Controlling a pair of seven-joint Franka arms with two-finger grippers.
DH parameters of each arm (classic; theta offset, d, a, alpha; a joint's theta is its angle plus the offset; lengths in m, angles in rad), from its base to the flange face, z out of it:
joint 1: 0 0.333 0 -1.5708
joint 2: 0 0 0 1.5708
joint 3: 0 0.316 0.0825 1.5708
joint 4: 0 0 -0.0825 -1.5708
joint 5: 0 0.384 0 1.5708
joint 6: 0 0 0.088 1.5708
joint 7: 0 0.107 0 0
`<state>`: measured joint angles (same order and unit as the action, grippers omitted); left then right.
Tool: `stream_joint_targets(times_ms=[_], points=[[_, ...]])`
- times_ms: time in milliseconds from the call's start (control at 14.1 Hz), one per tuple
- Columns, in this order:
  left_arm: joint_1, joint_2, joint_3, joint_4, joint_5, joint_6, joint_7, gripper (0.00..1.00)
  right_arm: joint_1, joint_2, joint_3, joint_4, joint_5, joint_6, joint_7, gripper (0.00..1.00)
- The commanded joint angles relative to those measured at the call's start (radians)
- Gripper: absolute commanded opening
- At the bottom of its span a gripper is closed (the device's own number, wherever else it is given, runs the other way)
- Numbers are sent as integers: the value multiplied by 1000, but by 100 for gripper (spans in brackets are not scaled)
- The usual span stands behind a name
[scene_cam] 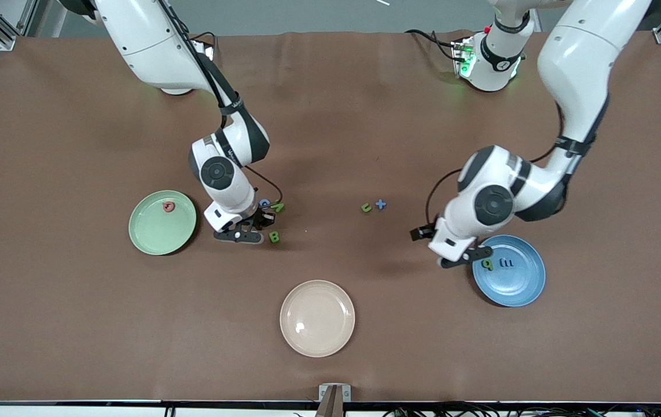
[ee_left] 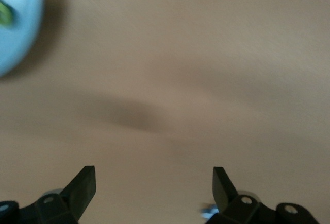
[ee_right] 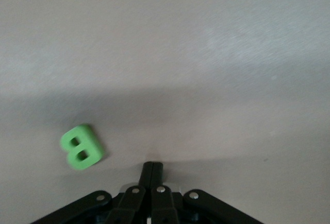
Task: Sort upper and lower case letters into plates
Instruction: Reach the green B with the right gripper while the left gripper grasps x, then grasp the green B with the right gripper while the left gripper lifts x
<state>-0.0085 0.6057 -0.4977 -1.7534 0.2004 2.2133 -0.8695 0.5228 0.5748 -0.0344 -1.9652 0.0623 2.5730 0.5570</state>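
The mint green plate (scene_cam: 154, 234) holds a pinkish-red letter (scene_cam: 168, 206). The blue plate (scene_cam: 517, 286) holds a green letter (scene_cam: 488, 264) and a blue letter (scene_cam: 506, 263). My right gripper (scene_cam: 254, 227) is shut and empty, low over the table beside a green B (scene_cam: 274, 236). The right wrist view shows the B (ee_right: 82, 147) next to the closed gripper (ee_right: 153, 170). A blue letter (scene_cam: 264, 203) and a green letter (scene_cam: 277, 206) lie just past it. A green letter (scene_cam: 366, 207) and a blue letter (scene_cam: 381, 204) lie mid-table. My left gripper (scene_cam: 465, 256) is open and empty by the blue plate's rim (ee_left: 15, 28), over bare table (ee_left: 154, 180).
A cream-beige plate (scene_cam: 317, 339) sits nearest the front camera, mid-table, with nothing in it. Brown cloth covers the table. Cables and the arm bases stand along the edge farthest from the front camera.
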Motion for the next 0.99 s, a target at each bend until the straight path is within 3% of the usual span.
stream_joint_targets(times_ms=[0,213,638,709,922], points=[[-34,-4,2,-98,16,144,-142,96,-18,-15,8,15,1,-20,7,99],[-70,11,4,-156,16,247,-253,91,-3,-3,14,72,1,-22,72,100],[-114,38,5,-163,17,264,-377,72,32,53,25,123,-5,-17,110,100],[-116,43,5,-163,17,264,-384,68,39,60,25,134,-15,-17,109,97],[-133,60,5,-161,17,264,-399,63,49,70,24,144,-19,-19,71,71]])
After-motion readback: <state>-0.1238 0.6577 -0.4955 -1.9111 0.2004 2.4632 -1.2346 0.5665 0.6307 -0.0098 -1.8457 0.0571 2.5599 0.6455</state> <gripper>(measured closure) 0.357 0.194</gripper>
